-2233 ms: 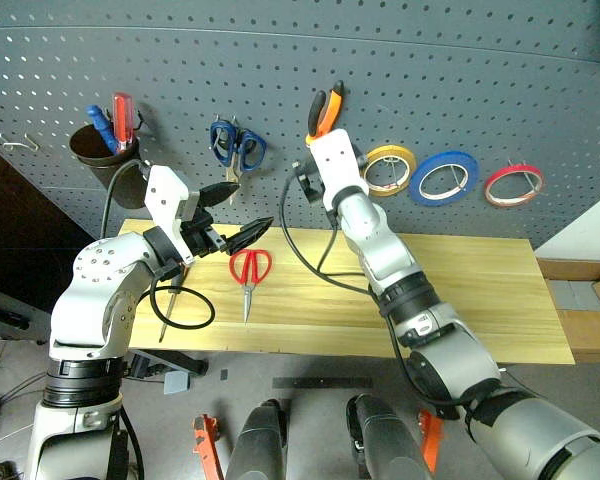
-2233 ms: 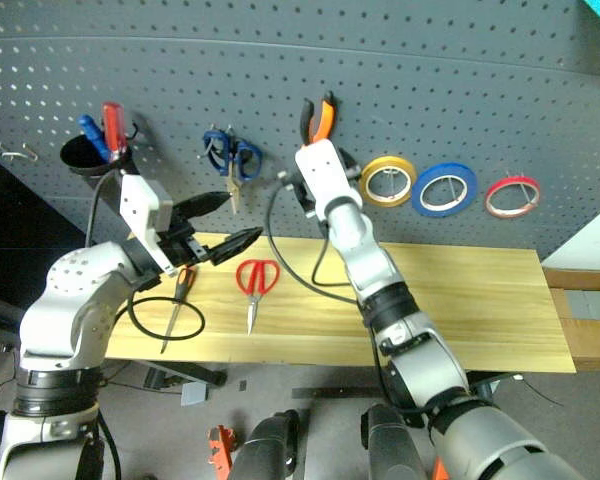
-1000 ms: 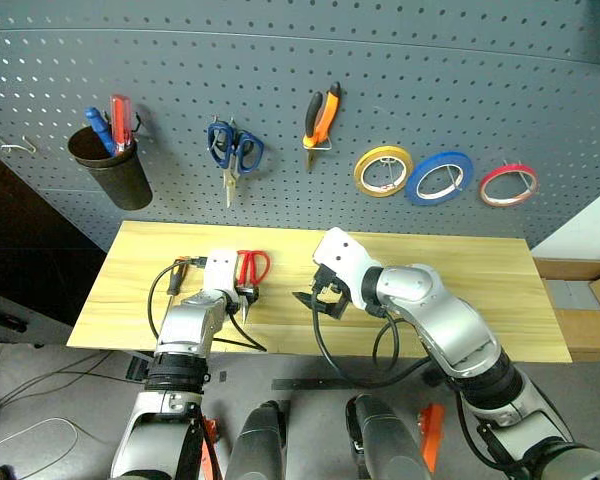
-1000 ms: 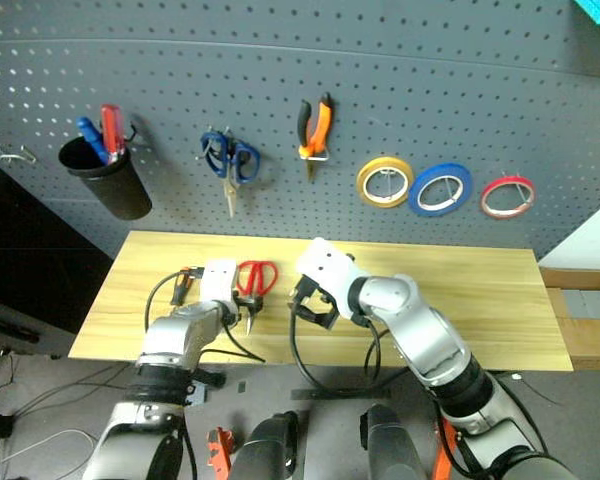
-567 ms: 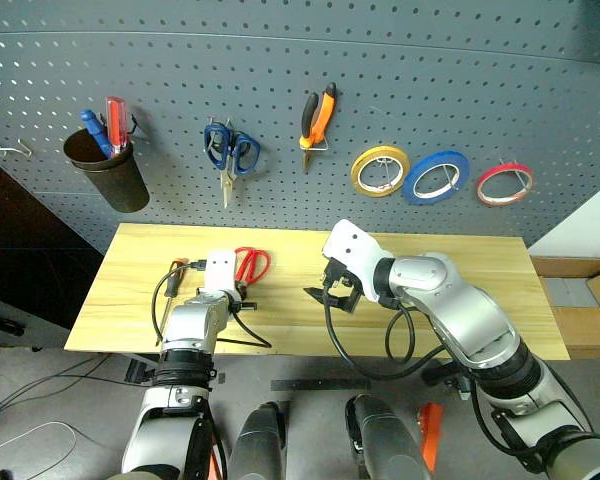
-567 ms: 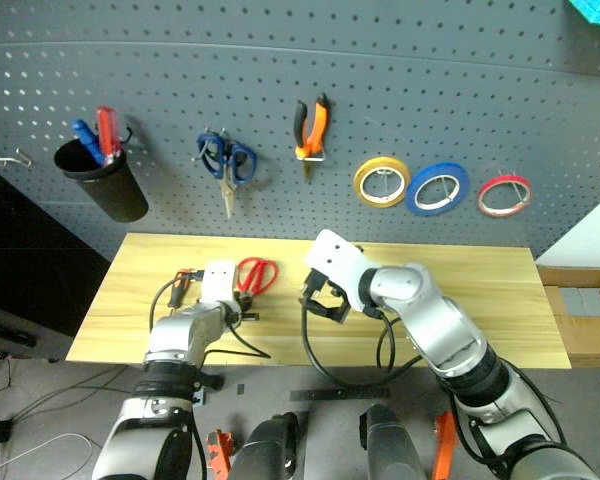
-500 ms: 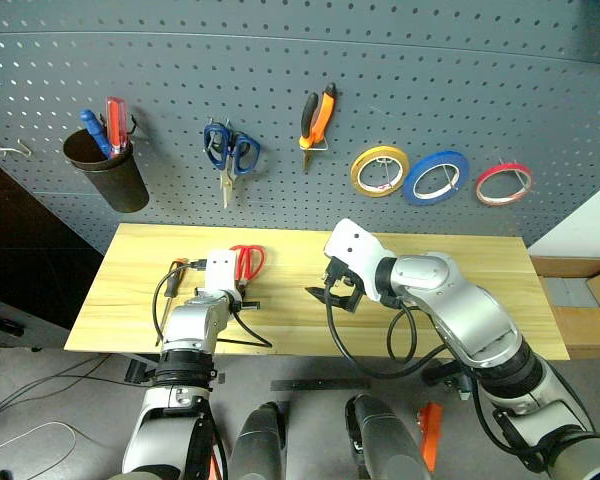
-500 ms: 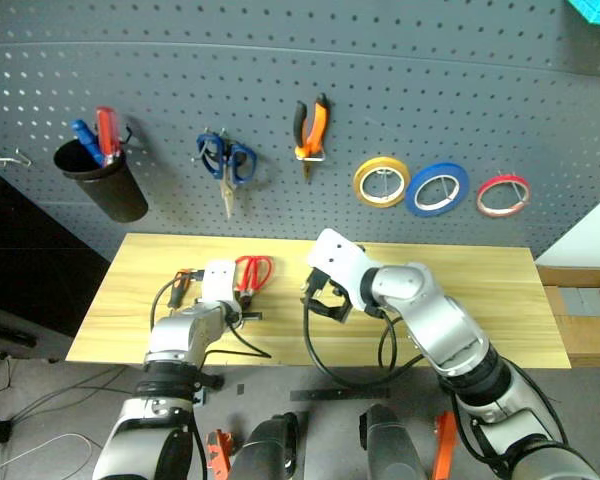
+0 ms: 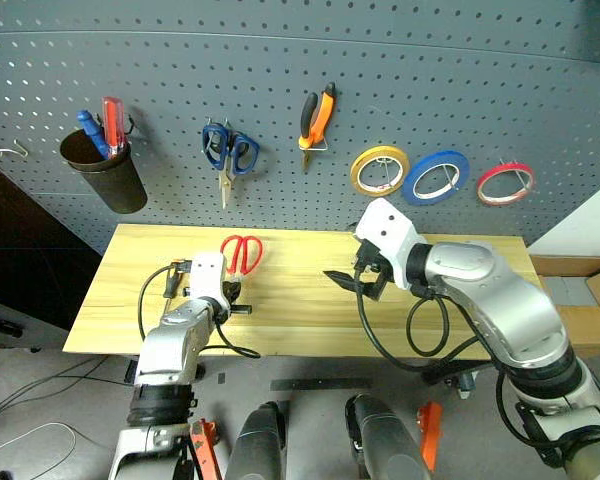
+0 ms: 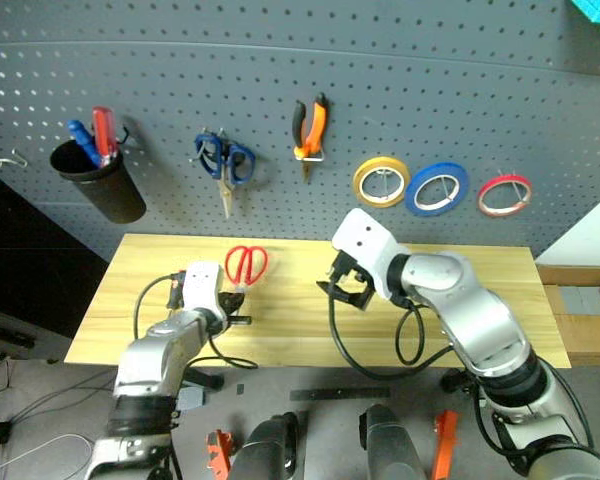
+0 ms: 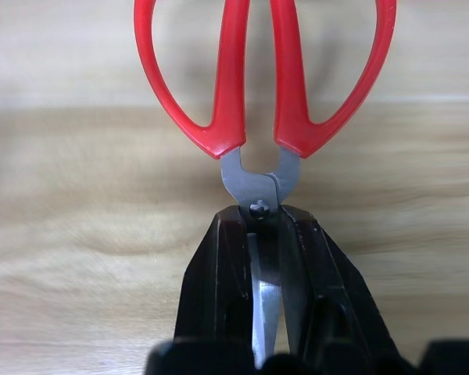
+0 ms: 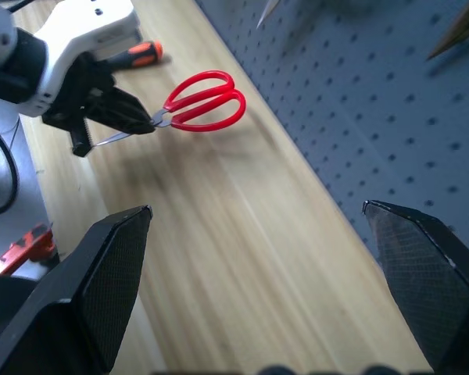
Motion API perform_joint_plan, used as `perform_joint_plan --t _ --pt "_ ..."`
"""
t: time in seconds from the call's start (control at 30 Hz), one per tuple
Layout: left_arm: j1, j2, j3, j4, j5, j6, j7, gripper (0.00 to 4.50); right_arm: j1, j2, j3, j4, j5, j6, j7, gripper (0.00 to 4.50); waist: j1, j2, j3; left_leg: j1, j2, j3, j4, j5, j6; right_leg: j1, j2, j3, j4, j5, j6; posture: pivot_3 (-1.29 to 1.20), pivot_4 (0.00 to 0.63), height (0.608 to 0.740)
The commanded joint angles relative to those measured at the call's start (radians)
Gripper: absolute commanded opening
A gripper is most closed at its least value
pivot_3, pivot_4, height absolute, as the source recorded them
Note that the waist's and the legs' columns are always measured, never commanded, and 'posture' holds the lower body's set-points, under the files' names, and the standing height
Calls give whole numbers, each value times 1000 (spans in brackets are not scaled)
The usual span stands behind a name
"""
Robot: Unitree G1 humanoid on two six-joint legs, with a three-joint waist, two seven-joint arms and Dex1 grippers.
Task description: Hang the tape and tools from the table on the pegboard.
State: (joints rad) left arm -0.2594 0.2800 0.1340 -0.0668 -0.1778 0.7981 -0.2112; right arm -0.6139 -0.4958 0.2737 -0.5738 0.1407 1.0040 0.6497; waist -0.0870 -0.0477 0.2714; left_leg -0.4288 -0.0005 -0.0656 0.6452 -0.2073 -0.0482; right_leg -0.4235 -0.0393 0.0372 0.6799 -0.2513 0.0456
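My left gripper [image 9: 230, 292] is shut on the blades of the red-handled scissors [image 9: 242, 252], just behind the pivot [image 11: 258, 208]. It holds them a little above the table [image 9: 310, 325], handles toward the pegboard [image 9: 460, 80]. The orange-and-black screwdriver [image 12: 137, 53] lies on the table beside my left wrist, partly hidden. The pliers [image 9: 318, 115] and the red tape [image 9: 507, 183] hang on the pegboard. My right gripper [image 9: 346, 281] hovers open and empty over the table's middle.
Blue scissors [image 9: 228, 150], a yellow roll [image 9: 380, 170] and a blue roll [image 9: 438, 176] hang on the board. A black cup [image 9: 105, 172] at the left holds a red and a blue screwdriver. A bare hook [image 9: 5, 150] sits at the far left.
My left gripper has shut on the scissors' blades and raised them off the table, drawing back a little. The right arm has risen and swung to the right, still open.
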Motion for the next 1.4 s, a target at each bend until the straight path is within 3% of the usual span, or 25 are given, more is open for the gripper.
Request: perform_joint_plan --t 0.03,0.17,0.3,0.63,0.83,1.1,1.4 --pt "72 25 -19 -181 -4 -50 -31 190 32 -6 -68 -55 29 -92 -1 4500 0 0 1 0 0 1 0 0 0 0 0 0 0 0 0 -149 292 740" --pt "190 73 -60 -309 57 -213 -50 190 66 0 -104 -68 65 -133 6 4500 1 4 4 0 2 1 0 0 0 0 1 0 0 0 0 -141 305 740" --pt "283 80 10 -416 150 -422 38 190 83 10 -142 -83 107 -221 18 4500 2 7 8 0 2 2 0 0 0 0 1 1 -1 0 0 -131 306 740" --pt "391 107 80 -530 250 -554 70 190 69 -9 -168 -9 159 -364 60 4500 6 8 9 0 2 3 -1 -1 1 1 1 1 -2 -1 0 -69 274 740" --pt "302 120 67 -507 256 -578 54 190 10 13 -156 78 153 -426 47 4500 11 8 9 0 3 3 0 -1 1 1 2 1 -2 -1 0 -56 260 740" --pt "156 177 29 -333 255 -647 -19 190 -35 41 -126 136 130 -463 28 4500 11 8 9 0 3 4 -1 -1 1 0 2 1 -2 0 0 -77 259 740" --pt "87 197 27 -220 259 -706 -36 190 -36 46 -129 138 125 -464 13 4500 7 8 9 0 3 4 -1 -1 1 0 2 1 -2 0 0 -99 263 740"
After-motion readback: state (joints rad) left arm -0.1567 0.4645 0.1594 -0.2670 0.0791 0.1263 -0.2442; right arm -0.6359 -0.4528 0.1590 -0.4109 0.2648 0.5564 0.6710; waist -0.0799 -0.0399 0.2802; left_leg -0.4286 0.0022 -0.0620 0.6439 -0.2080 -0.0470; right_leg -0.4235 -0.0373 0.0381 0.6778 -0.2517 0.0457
